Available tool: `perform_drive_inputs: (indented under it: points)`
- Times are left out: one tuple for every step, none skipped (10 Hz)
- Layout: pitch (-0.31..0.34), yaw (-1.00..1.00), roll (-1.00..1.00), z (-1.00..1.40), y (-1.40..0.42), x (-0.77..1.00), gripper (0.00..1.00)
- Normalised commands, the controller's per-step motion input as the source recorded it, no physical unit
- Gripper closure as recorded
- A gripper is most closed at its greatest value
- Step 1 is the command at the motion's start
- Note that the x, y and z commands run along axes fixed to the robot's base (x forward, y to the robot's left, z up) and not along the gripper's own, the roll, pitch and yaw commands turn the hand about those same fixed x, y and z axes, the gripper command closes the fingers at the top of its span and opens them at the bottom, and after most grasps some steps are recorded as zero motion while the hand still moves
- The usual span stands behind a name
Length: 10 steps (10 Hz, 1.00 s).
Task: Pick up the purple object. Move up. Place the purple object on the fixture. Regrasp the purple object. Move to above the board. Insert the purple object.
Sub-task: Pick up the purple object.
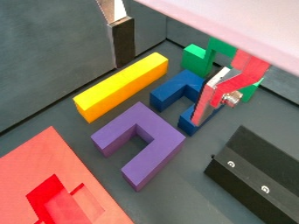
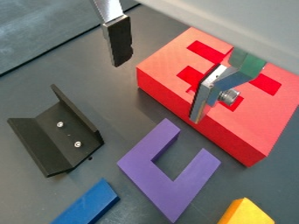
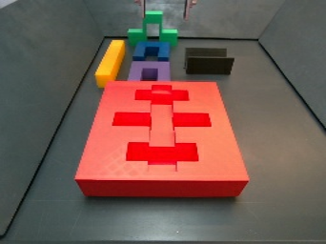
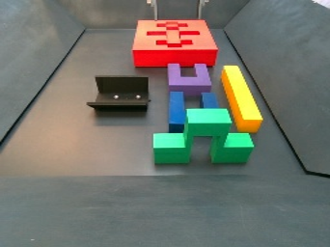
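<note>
We see a robot lab's test cell: a dark grey tabletop boxed in by plain sloping grey walls. On it lie only moulded test pieces: a red board with cross cut-outs and, at its 12 o'clock in a side view, coloured blocks and a bolted black fixture. The gripper, fingers parted and empty, hangs above.

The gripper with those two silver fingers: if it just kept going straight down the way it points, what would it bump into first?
Probably the purple object. In both wrist views the gripper hangs open above it, holding nothing, with the U-shaped block lying flat on the floor below the fingers. Depth is unclear, so one finger might touch floor.
</note>
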Motion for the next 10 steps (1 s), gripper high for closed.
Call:
perform_drive_inputs:
  points:
    - [-0.194, -0.11, 0.0, -0.43, -0.22, 0.04, 0.0]
    - [-0.196, -0.09, 0.0, -0.52, -0.23, 0.07, 0.0]
    - [-0.169, -0.03, 0.0, -0.51, -0.17, 0.07, 0.0]
    - [-0.117, 0.0, -0.01, -0.4, -0.08, 0.09, 0.0]
    - [-0.09, 0.0, -0.01, -0.34, -0.04, 0.09, 0.0]
    - [-0.091, 0.01, 0.0, -0.41, -0.08, 0.1, 0.0]
    - [-0.083, 0.05, 0.0, -0.47, -0.11, 0.09, 0.0]
    - [-0.04, 0.09, 0.03, -0.52, -0.14, 0.12, 0.0]
    - [-0.021, 0.09, 0.07, -0.55, -0.17, 0.15, 0.0]
    - [0.0, 0.08, 0.07, -0.51, -0.14, 0.19, 0.0]
